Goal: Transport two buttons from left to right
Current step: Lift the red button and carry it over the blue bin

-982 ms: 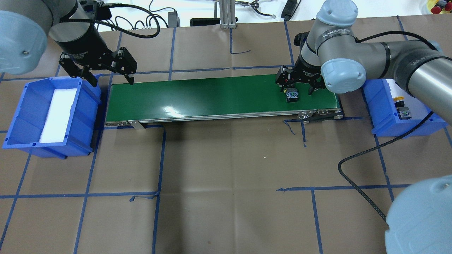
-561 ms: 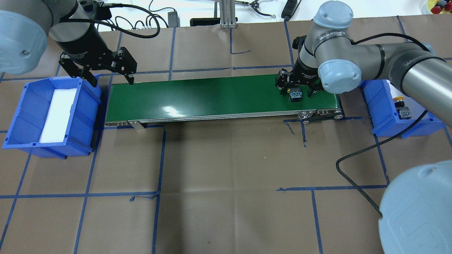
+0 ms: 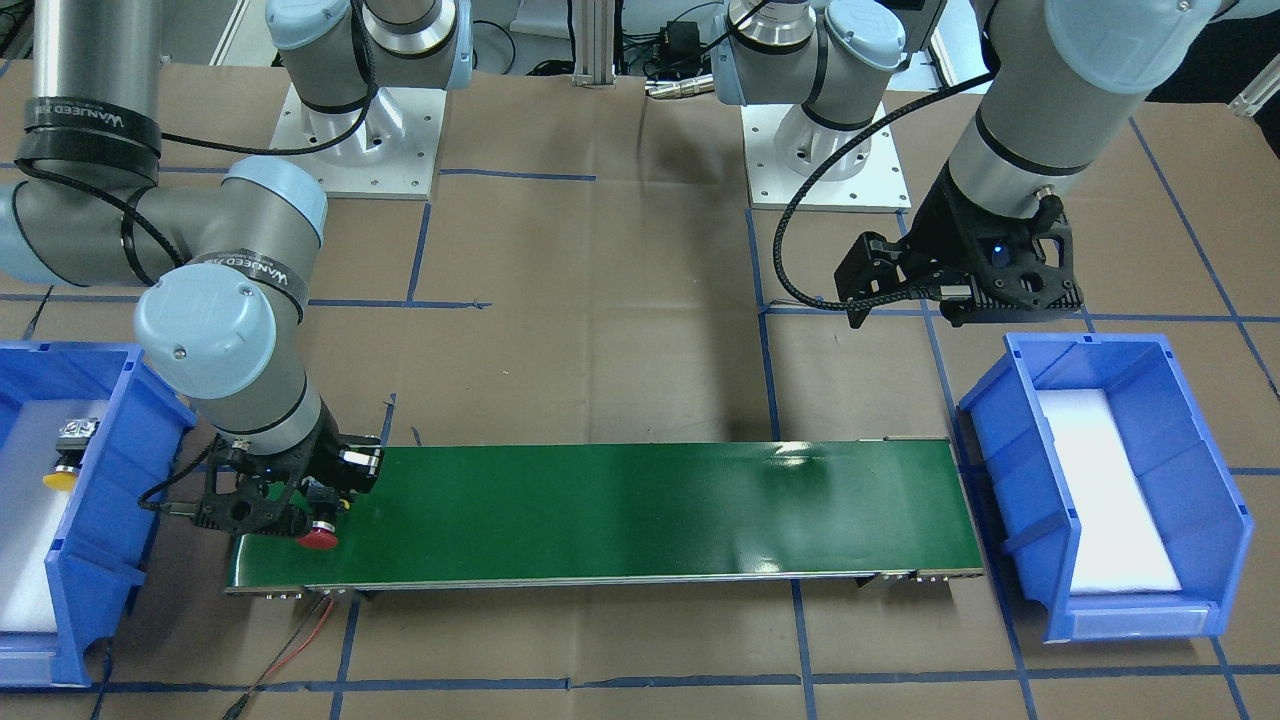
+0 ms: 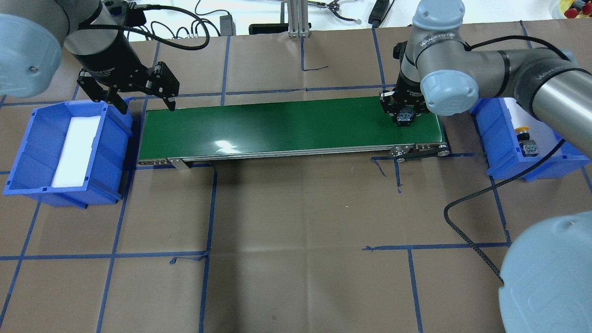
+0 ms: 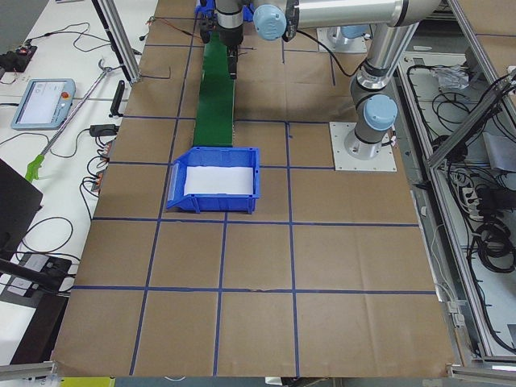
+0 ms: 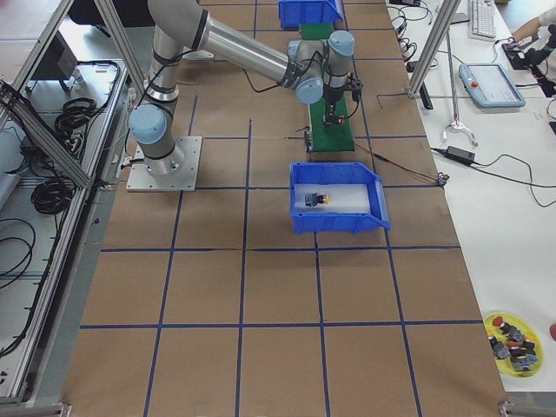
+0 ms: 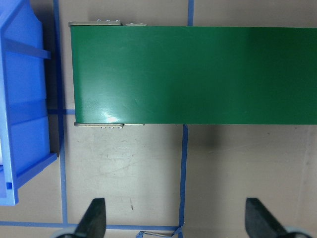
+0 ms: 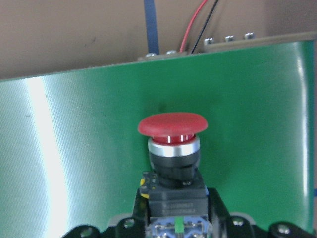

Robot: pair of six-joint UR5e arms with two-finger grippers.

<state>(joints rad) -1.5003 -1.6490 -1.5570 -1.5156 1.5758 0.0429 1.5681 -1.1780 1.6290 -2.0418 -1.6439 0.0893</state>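
Note:
The red-capped button [image 8: 172, 124] has its black-and-grey body between the fingers of my right gripper [image 4: 403, 118], which is shut on it. It is over the right end of the green conveyor belt [image 4: 277, 125]. In the front-facing view the red cap [image 3: 318, 538] shows just below that gripper [image 3: 300, 505]. The yellow-capped button [image 4: 524, 131] lies in the right blue bin [image 4: 497, 148], also seen from the front [image 3: 58, 478]. My left gripper [image 4: 148, 107] is open and empty, hanging high beside the belt's left end.
The left blue bin [image 4: 27, 152] holds only a white foam pad. The left wrist view shows the belt's left end [image 7: 148, 74] and the bin's wall [image 7: 25, 124] below my open fingers [image 7: 94, 220]. A black cable [image 4: 467, 240] trails over the table at the right.
My right gripper was open astride the red button on the belt. It has shut on it and shifted to the right along the belt. The left arm has not moved.

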